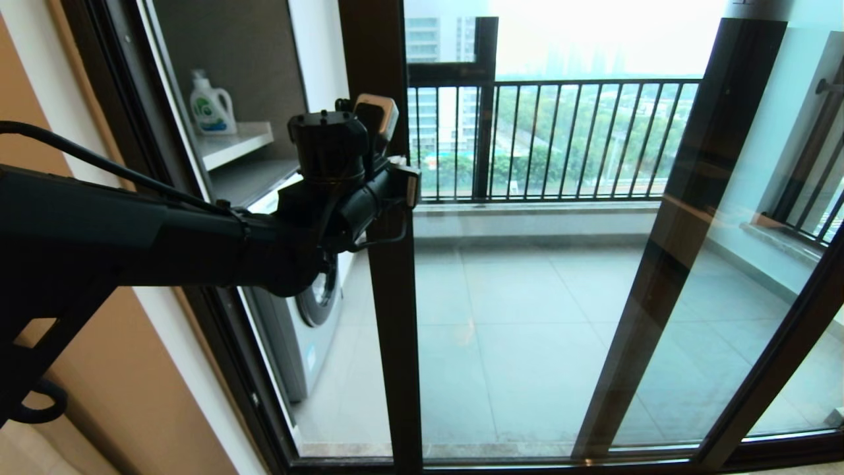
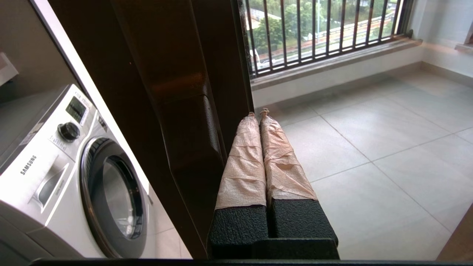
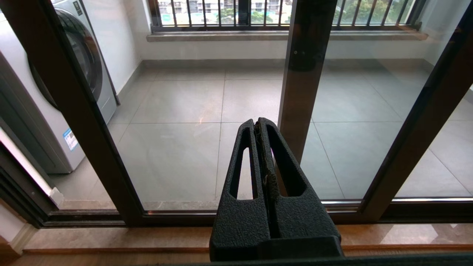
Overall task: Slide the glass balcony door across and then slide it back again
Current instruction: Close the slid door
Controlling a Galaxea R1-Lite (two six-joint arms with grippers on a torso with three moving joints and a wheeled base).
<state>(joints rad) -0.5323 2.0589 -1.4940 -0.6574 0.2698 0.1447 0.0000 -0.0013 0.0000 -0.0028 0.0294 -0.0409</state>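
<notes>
Two claws clenched, neither grasping anything. Left gripper [image 2: 259, 113] pressed beside glass balcony door [image 1: 527, 264], against its edge post [image 1: 389, 277] at ten o'clock in head view. Right gripper [image 3: 257, 122] parked low, apart from glass. Washing machine [image 2: 55, 177] behind.

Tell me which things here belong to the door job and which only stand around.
Job:
- glass balcony door
- its bar handle
- left pincer, shut, beside the handle post

Standing around:
- washing machine
- detergent bottle
- balcony railing
- right pincer, shut, idle

A flat's balcony: washing machine [image 2: 74, 173]; detergent bottle [image 1: 212, 105]; railing [image 1: 554, 138].
</notes>
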